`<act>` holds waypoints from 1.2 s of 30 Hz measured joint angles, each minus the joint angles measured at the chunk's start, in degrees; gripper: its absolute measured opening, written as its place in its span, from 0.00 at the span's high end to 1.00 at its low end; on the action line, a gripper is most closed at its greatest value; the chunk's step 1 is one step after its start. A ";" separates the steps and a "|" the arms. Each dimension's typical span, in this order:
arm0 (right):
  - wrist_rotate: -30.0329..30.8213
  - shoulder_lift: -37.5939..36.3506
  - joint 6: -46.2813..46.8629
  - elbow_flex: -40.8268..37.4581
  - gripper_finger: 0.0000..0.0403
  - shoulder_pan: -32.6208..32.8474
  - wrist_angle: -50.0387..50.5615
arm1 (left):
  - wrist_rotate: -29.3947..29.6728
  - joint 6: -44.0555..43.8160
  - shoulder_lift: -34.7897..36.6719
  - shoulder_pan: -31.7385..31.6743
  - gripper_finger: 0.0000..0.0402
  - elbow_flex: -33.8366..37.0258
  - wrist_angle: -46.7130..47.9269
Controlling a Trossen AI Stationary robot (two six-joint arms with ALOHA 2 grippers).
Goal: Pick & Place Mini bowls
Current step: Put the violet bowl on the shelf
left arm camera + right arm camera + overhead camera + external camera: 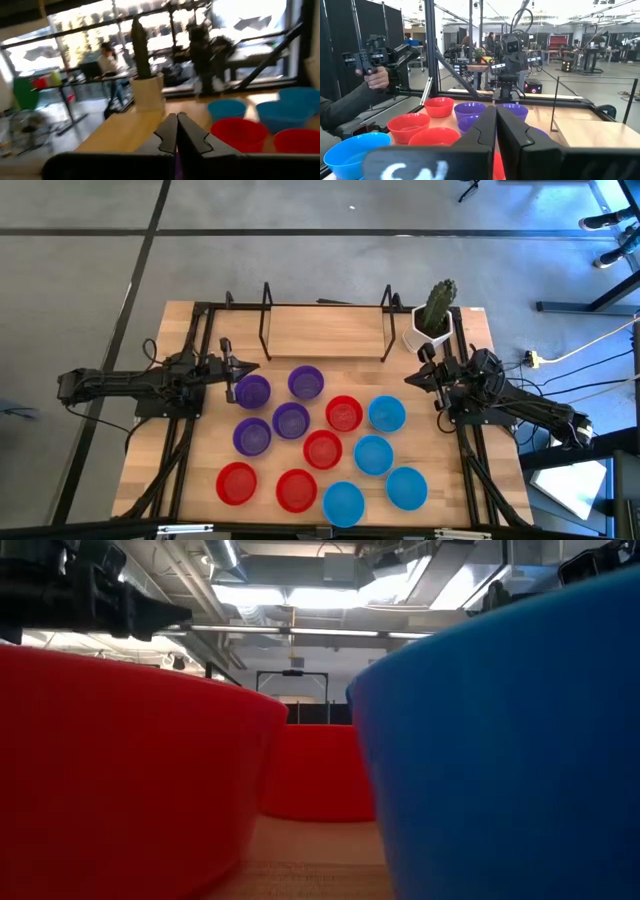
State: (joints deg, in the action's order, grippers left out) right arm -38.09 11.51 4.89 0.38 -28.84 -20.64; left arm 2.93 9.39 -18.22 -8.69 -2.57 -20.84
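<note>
Red and blue mini bowls (322, 448) crowd the counter (320, 330) with the purple ones. We judge them light, stiff, slippery; we'd pinch a rim. Left gripper (240, 369) and right gripper (424, 352) hover beside them, jaws pressed together, holding nothing.

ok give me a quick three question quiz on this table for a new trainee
1. Count: how many mini bowls of each colour are on the table?
2. True or false: the left gripper holds a purple bowl.
3. Pick one: the cactus pot stands (a) among the bowls, (b) at the far corner near the right gripper, (c) beside the left arm.

Key:
1. Four purple, four red, four blue.
2. False: its fingers are shut and empty, poised by the bowl.
3. b
</note>
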 joint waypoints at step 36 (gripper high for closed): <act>-1.41 0.00 -1.06 0.00 0.96 0.00 2.12 | -5.49 1.42 0.07 0.02 0.98 -0.17 -4.56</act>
State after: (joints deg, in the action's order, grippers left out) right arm -39.49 11.51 3.82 0.38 -28.84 -18.52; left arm -2.57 10.81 -18.15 -8.67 -2.74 -25.41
